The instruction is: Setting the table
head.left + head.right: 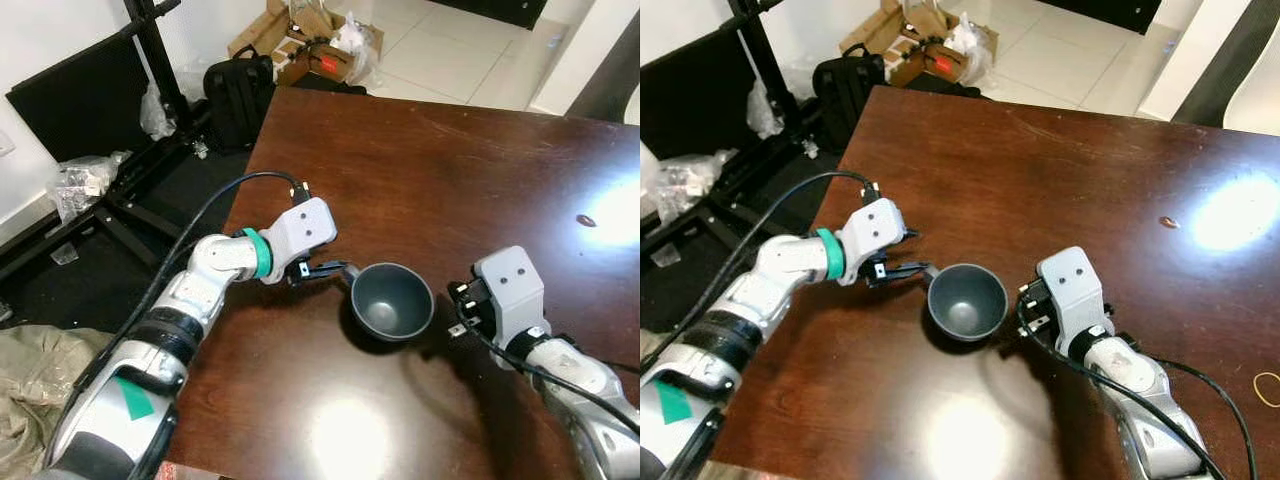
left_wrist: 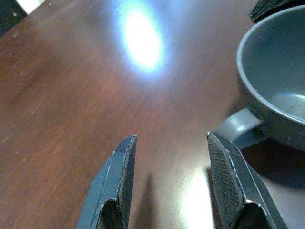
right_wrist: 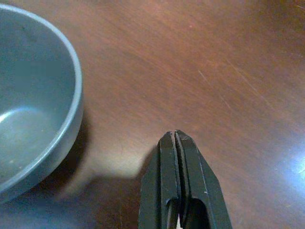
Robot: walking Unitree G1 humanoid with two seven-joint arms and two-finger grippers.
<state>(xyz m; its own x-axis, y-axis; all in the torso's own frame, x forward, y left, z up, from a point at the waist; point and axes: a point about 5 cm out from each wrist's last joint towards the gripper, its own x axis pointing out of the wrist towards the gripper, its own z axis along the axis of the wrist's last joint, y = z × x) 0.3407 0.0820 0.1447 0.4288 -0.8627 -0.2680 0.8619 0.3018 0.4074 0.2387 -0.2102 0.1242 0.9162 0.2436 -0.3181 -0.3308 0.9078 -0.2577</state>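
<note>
Left eye view: we see a dark grey cup (image 1: 390, 301) standing upright on the brown wooden table (image 1: 450, 170), a little below the frame's centre, its small handle pointing toward frame left. Our left gripper (image 1: 328, 270) sits just beside that handle, reaching in from the left. In the left wrist view its fingers (image 2: 119, 186) are spread wide, with bare tabletop between them; the cup handle (image 2: 240, 125) lies just beyond the tip of one finger, not between them, and we cannot tell whether it touches.

Our right gripper (image 1: 1026, 310) is near the cup on its right side, in the lower right of the frame. In the right wrist view its fingers (image 3: 183, 186) are pressed together, holding nothing, tips clear of the cup rim.

Background, upper left of frame: a black backpack (image 1: 235, 95) on the floor, cardboard boxes (image 1: 300, 45) beyond it, and a black stand (image 1: 150, 60). A rubber band (image 1: 1268, 388) lies at the table's right edge in the right eye view.
</note>
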